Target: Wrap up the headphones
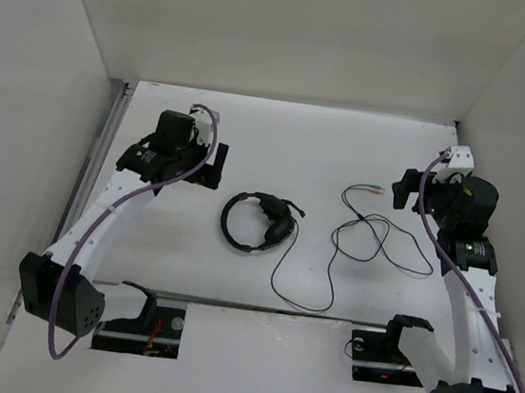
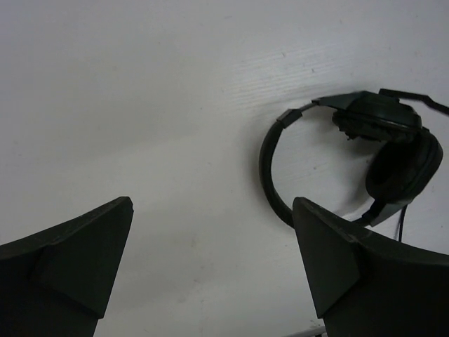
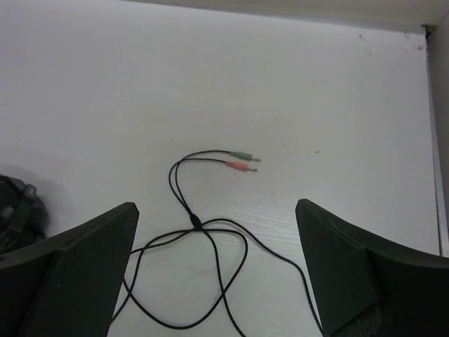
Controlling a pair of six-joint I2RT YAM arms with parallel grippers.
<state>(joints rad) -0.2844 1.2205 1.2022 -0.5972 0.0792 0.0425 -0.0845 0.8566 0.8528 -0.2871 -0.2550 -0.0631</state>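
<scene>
The black headphones (image 1: 257,223) lie flat in the middle of the white table, headband to the left, earcups to the right. They also show in the left wrist view (image 2: 358,161). Their thin black cord (image 1: 357,242) loops loosely to the right and ends in two plugs (image 1: 375,190), one green and one pink (image 3: 242,161). My left gripper (image 1: 211,166) is open and empty, left of the headband. My right gripper (image 1: 399,192) is open and empty, just right of the plugs, above the cord loops (image 3: 210,260).
White walls close in the table on the left, back and right. Two black brackets (image 1: 140,297) (image 1: 409,328) stand at the near edge by the arm bases. A metal rail (image 1: 95,157) runs along the left side.
</scene>
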